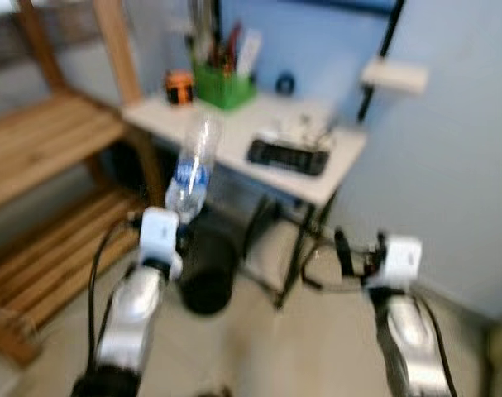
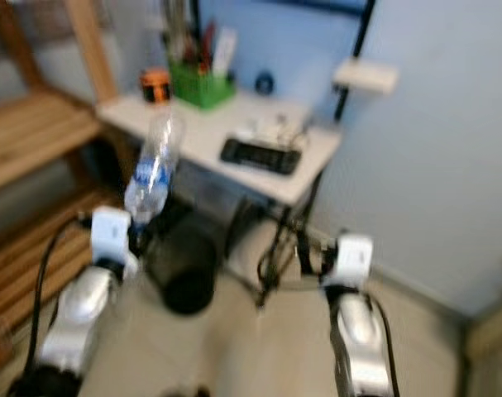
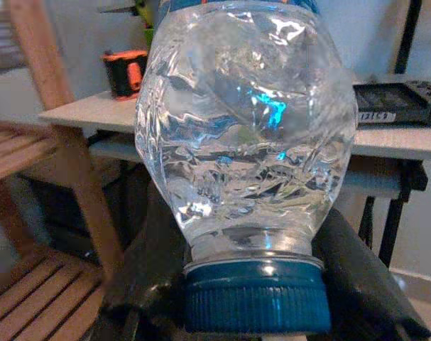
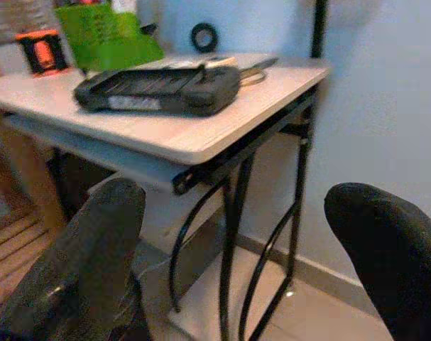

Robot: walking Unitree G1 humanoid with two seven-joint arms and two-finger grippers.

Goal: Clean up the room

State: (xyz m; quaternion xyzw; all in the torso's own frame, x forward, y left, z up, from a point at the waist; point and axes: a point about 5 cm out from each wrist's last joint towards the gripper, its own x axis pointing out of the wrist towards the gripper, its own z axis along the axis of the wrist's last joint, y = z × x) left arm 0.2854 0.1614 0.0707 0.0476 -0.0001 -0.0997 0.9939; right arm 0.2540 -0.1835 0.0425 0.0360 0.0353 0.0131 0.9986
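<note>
Clamping a crumpled plastic water bottle (image 1: 191,169) cap-down, the left gripper (image 1: 169,222) holds it above the black bin (image 1: 205,269) beside the white desk (image 1: 234,132); the right gripper (image 1: 350,252) hangs spread.

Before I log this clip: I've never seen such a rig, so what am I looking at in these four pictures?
A two-armed walking robot, seen from its own cameras. Two blurred pictures come from its head, looking down at its silver arms. The other two look along each wrist. The left pincer is shut on a clear crumpled plastic bottle with a blue cap, held cap-down. The right pincer is open and holds nothing. Ahead, a small white table carries a black flat device, a green pen holder and an orange tape measure. A black round bin stands below.
</note>
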